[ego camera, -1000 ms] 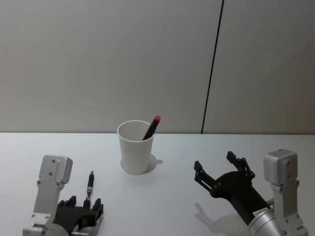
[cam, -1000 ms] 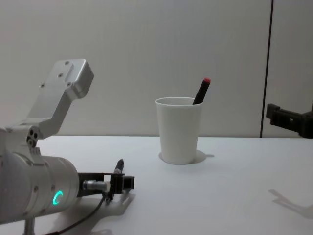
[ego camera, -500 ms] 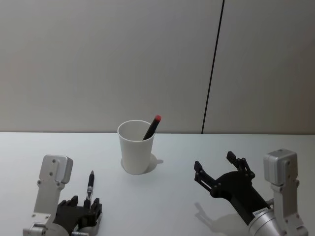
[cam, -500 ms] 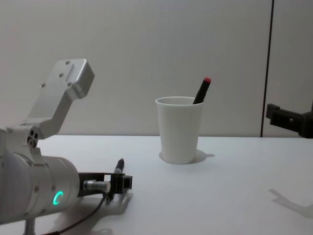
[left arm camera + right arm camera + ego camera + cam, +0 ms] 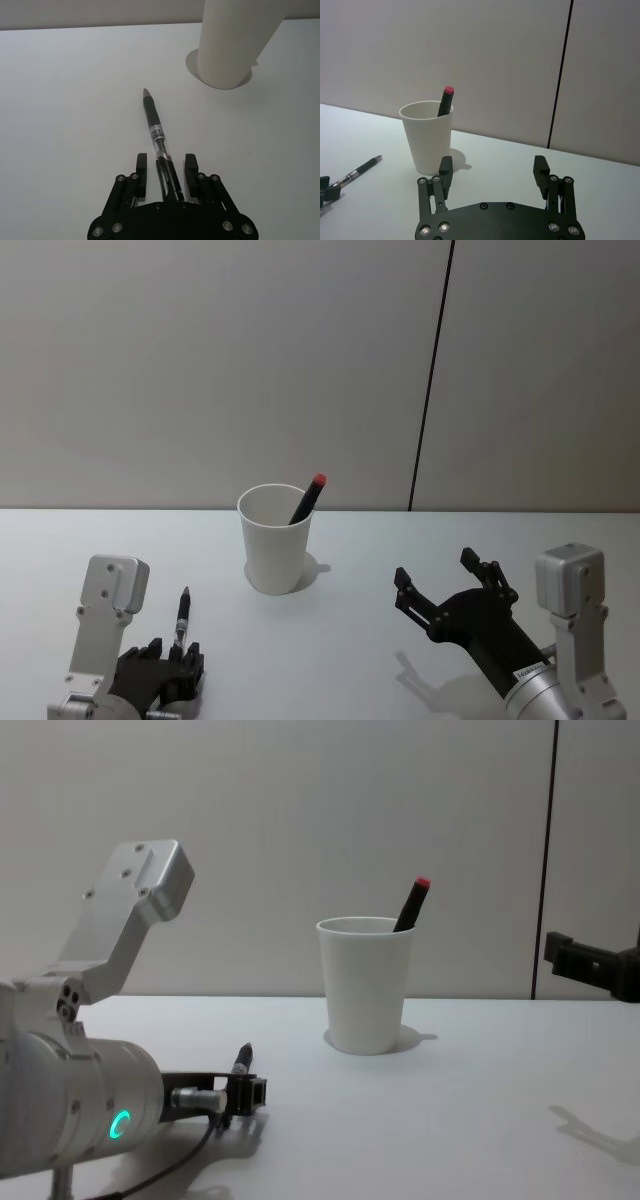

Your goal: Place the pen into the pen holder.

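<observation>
A black pen (image 5: 183, 615) with a clear barrel lies flat on the white table, tip toward the pen holder (image 5: 274, 540). That holder is a plain white paper cup standing upright at the table's middle, and a black pen with a red cap (image 5: 310, 495) leans inside it. My left gripper (image 5: 166, 162) rests low on the table, open, its fingers straddling the rear end of the lying pen (image 5: 154, 122) with a gap on each side. My right gripper (image 5: 435, 568) hovers open and holds nothing, to the right of the cup (image 5: 427, 135).
The white table (image 5: 340, 640) runs back to a plain grey wall with a dark vertical seam (image 5: 430, 380). Bare table surface lies between the lying pen and the cup, and around the right gripper.
My left gripper has closed partway around the pen. The pen, the cup and the right arm have stayed in place.
</observation>
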Controlling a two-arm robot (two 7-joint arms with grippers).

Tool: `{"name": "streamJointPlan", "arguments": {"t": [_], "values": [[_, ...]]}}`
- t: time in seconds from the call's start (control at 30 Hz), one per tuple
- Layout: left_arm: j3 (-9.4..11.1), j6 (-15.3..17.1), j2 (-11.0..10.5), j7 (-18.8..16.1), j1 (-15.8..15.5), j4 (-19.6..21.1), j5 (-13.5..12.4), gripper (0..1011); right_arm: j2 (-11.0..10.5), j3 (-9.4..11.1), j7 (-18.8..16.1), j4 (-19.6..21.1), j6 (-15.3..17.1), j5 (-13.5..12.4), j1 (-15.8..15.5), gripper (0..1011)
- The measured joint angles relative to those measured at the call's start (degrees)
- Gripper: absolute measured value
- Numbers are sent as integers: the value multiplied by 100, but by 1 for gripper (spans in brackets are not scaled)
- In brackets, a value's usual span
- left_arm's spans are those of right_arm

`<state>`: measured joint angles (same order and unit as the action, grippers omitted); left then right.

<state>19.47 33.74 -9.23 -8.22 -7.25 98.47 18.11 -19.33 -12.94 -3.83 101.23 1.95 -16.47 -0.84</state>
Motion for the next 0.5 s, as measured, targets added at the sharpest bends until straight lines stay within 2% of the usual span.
{"name": "streamJointPlan", "arguments": {"t": [0.5], "values": [[-1, -6, 0, 3, 0, 1, -9, 372, 0, 0, 0, 0, 0, 0, 0, 1001]]}}
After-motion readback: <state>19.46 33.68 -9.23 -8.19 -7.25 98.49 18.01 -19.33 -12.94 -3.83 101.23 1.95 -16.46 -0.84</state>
